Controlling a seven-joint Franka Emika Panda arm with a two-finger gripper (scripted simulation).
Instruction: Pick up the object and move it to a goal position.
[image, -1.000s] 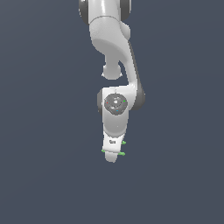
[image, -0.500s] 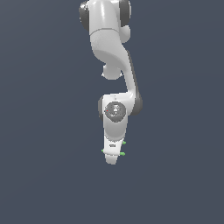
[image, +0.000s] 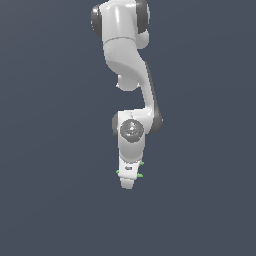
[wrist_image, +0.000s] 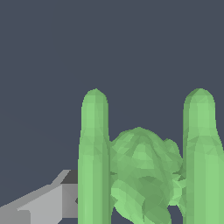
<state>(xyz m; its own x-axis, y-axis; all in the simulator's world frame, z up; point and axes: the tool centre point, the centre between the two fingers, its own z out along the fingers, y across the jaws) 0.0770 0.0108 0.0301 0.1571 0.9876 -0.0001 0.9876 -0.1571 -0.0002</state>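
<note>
The white arm (image: 131, 95) hangs straight down against a plain dark blue-grey backdrop, and its fingers (image: 128, 181) point downward at the very bottom of it. The object (image: 140, 175), a small bright green piece, sits right at the fingers: in the exterior view only little green tips poke out on either side of the hand, one on the exterior view's left and two on the exterior view's right. Up close in the wrist view, the object (wrist_image: 144, 170) fills the lower right of the frame, two upright green bars joined by a lumpy middle part, with one grey finger (wrist_image: 48, 199) pressed against the side of a bar. The fingers look clenched on the object, holding it between them. I can read no brand, label or writing anywhere on the arm or the piece.
</note>
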